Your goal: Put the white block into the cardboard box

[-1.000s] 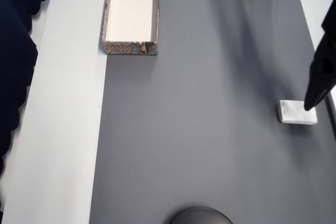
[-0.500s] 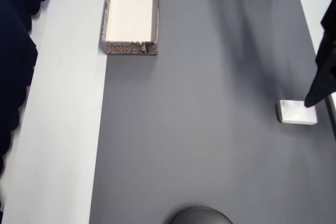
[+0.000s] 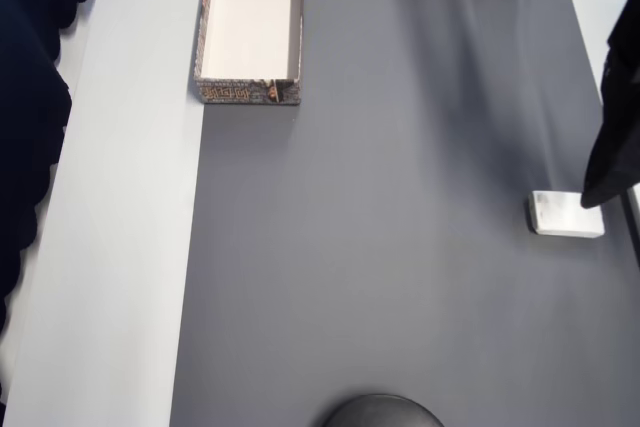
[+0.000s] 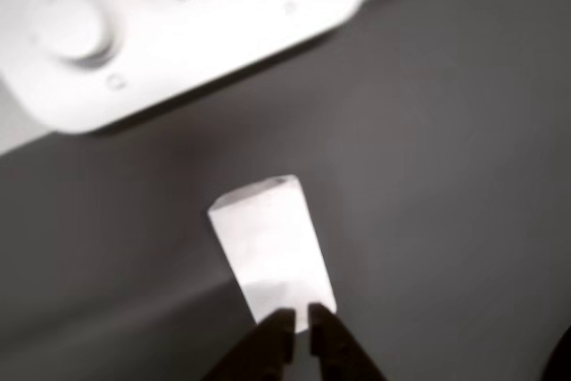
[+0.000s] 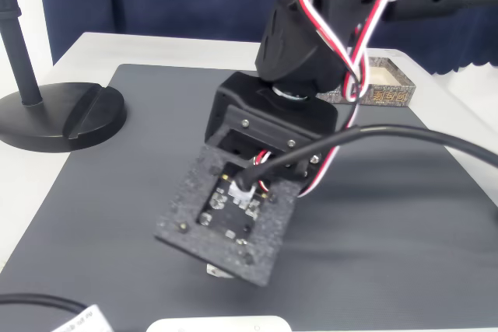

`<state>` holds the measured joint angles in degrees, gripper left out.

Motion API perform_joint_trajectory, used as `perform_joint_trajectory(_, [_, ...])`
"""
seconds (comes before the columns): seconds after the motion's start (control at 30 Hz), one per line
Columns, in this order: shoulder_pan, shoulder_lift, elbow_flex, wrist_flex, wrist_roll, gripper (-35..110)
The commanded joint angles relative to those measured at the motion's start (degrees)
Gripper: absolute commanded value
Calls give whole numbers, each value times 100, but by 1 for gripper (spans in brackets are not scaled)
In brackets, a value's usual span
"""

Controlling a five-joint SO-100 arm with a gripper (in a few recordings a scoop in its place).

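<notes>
Hand (image 4: 301, 332) nearly closed, tips over near end of white block (image 4: 272, 247); block flat, rectangular, rounded corners, on grey mat (image 3: 400, 197).

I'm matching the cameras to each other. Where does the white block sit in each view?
Overhead view: the white block lies near the right edge, on the dark grey mat, partly under the arm.
Wrist view: lower centre, just above the gripper tips.
Fixed view: I cannot make it out; the arm covers that spot.
Shared landmark: the mat.
</notes>
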<state>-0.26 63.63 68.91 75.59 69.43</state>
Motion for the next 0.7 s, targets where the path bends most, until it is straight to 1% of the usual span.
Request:
perform_joint_trajectory(0.0, [62, 193, -439, 18, 712, -2])
perform_joint_trajectory(0.3, [114, 193, -536, 18, 1503, -1])
perform_joint_trajectory(0.43, [141, 185, -554, 26, 1679, 0])
perform_joint_trajectory(0.67, [141, 62, -721, 185, 1749, 7])
